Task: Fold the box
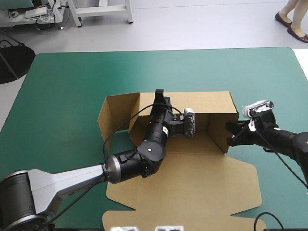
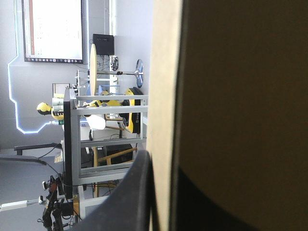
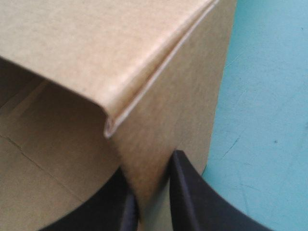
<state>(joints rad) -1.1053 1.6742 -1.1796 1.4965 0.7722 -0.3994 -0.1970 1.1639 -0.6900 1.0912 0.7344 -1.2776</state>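
Note:
The brown box (image 1: 192, 192) lies in the middle of the table, its far and side walls raised and a wide panel flat toward the near edge. My left gripper (image 1: 159, 94) reaches across the inside to the top edge of the far wall (image 1: 204, 102). In the left wrist view the left gripper (image 2: 161, 161) is shut on that wall's edge (image 2: 163, 72), and a black finger (image 2: 132, 197) shows on each side of it. My right gripper (image 1: 230, 134) is at the right side wall. The right gripper (image 3: 150, 180) pinches that wall (image 3: 159, 120) just below a folded corner.
The teal-green cover (image 1: 62, 96) runs bare around the box on the far, left and right sides. The left side wall (image 1: 115, 113) stands splayed outward. A strip of cover (image 3: 264, 120) lies just outside the right wall.

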